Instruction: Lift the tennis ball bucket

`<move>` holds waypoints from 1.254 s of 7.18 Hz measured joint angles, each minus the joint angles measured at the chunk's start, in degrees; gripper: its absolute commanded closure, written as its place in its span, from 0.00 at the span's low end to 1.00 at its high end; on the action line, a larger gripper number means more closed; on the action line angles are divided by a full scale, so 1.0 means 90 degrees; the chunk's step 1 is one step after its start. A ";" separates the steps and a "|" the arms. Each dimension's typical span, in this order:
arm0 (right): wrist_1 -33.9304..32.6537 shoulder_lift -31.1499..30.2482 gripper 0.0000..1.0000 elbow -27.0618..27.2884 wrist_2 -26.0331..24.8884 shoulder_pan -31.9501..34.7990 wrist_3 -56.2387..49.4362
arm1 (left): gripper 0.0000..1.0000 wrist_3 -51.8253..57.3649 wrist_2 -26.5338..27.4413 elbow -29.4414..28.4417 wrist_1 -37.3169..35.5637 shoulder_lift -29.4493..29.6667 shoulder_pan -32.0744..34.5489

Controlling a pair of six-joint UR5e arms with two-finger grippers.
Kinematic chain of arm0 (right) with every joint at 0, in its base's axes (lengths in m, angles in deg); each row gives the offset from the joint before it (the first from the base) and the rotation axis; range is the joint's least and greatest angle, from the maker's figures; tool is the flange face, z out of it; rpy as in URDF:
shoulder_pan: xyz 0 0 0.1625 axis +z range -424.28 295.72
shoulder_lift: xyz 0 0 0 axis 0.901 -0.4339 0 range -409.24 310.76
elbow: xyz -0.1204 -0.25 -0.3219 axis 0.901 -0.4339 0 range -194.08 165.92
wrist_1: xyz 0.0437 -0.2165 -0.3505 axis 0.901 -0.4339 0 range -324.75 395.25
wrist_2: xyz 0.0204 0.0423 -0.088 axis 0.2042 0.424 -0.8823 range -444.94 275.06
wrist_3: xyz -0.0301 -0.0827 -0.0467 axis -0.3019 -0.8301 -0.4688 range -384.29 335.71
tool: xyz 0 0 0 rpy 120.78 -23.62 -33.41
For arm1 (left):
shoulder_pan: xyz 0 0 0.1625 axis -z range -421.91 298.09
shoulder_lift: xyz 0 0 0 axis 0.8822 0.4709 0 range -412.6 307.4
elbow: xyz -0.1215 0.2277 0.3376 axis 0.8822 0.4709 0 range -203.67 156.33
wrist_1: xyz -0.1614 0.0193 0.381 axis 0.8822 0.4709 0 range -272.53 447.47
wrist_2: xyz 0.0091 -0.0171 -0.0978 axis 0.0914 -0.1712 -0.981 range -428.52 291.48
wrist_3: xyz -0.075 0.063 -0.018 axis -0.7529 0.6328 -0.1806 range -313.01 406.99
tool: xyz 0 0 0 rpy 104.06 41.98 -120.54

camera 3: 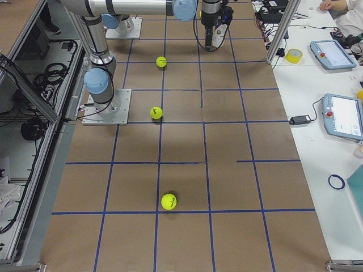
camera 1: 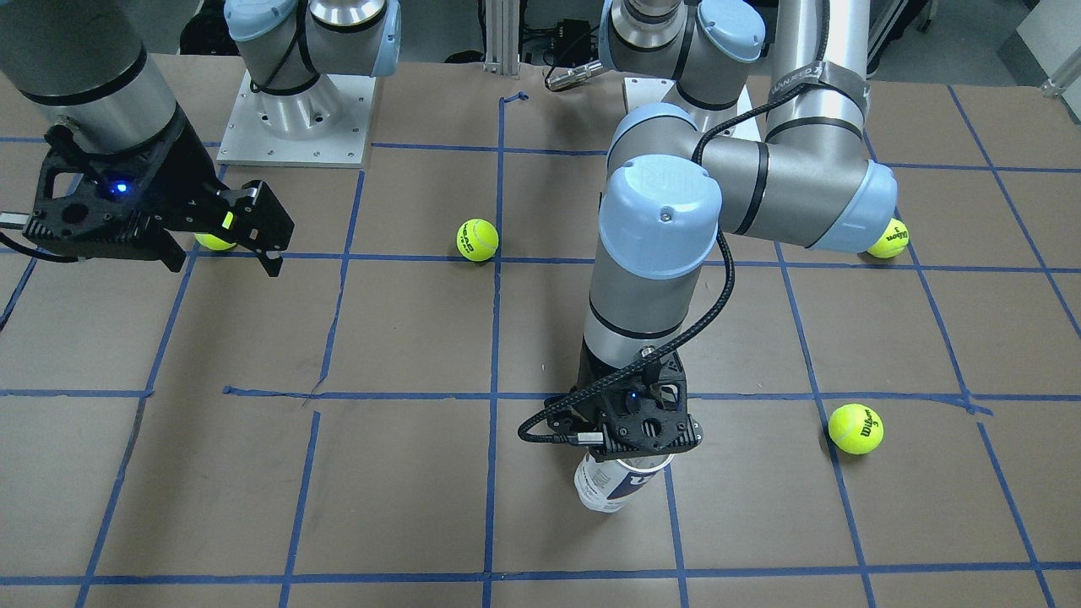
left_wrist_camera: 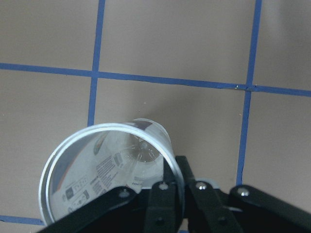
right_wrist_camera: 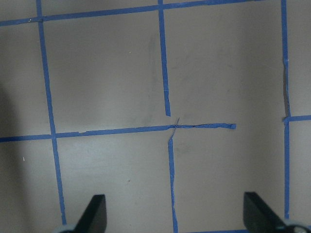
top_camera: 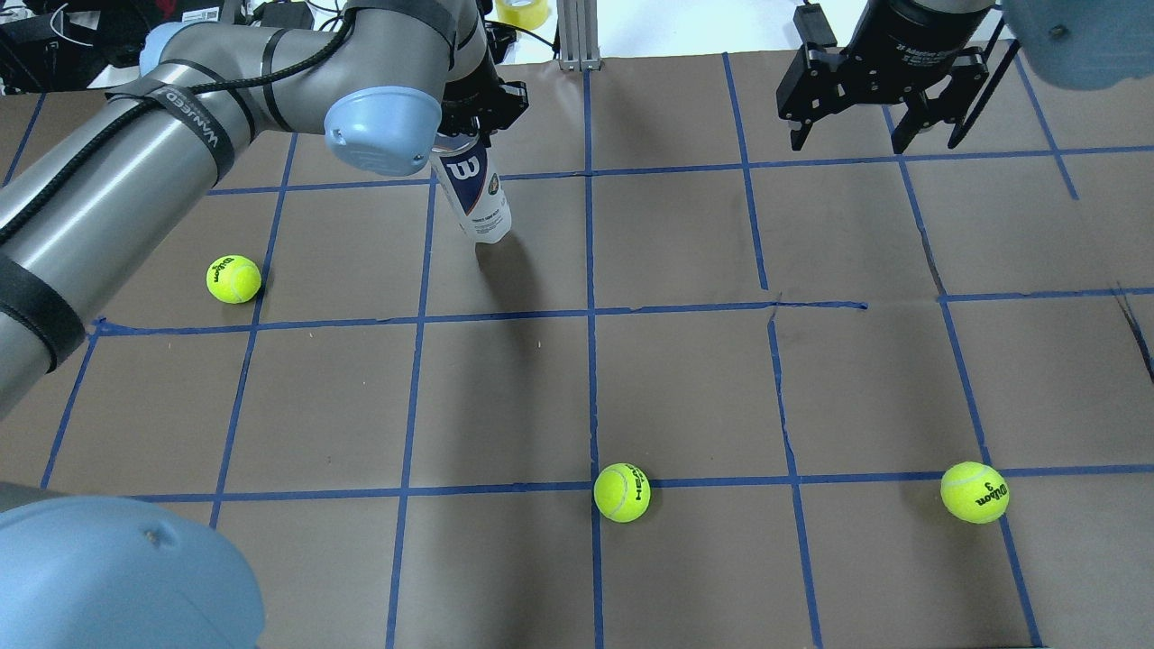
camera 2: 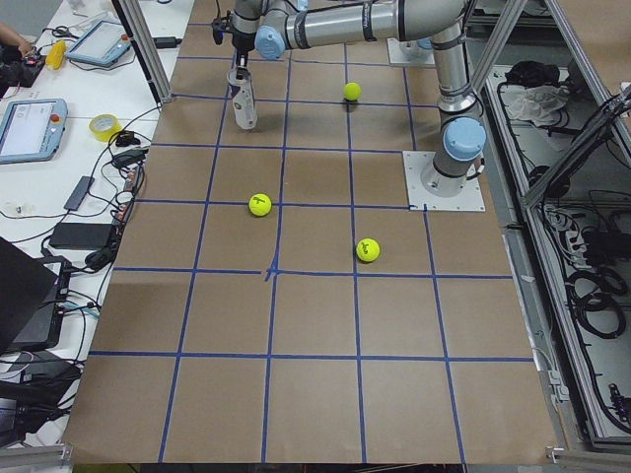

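The tennis ball bucket [top_camera: 478, 194] is a clear can with a navy band and a white "W". It hangs tilted under my left gripper [top_camera: 471, 135] at the far side of the table. In the left wrist view one finger [left_wrist_camera: 171, 194] sits inside the open rim of the can [left_wrist_camera: 104, 170] and the other outside, pinching the wall. The can is empty. In the front view it shows below the gripper [camera 1: 629, 452] as a white-labelled cylinder [camera 1: 612, 488]. I cannot tell whether its base touches the paper. My right gripper [top_camera: 846, 144] is open and empty, well off to the side.
Brown paper with a blue tape grid [top_camera: 590, 311] covers the table. Loose tennis balls lie at the left [top_camera: 233, 278], near middle [top_camera: 621, 492] and near right [top_camera: 975, 492]. A fourth ball [camera 1: 213, 241] is partly hidden behind the left arm.
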 measured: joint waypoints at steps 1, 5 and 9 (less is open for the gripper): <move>-0.0002 0.0000 0.00 0.0000 0.0000 0.0001 0.0000 | 1.00 -0.0057 -0.0013 0.0017 0.0005 0.0021 0.0033; -0.0006 0.0000 0.00 0.0000 0.0000 0.0005 0.0009 | 0.00 -0.0120 -0.0078 0.0025 0.0139 0.0025 0.0076; -0.0014 0.0000 0.00 0.0006 -0.0013 0.0007 0.0003 | 0.00 -0.0100 -0.0123 -0.0519 0.1230 -0.0385 0.0052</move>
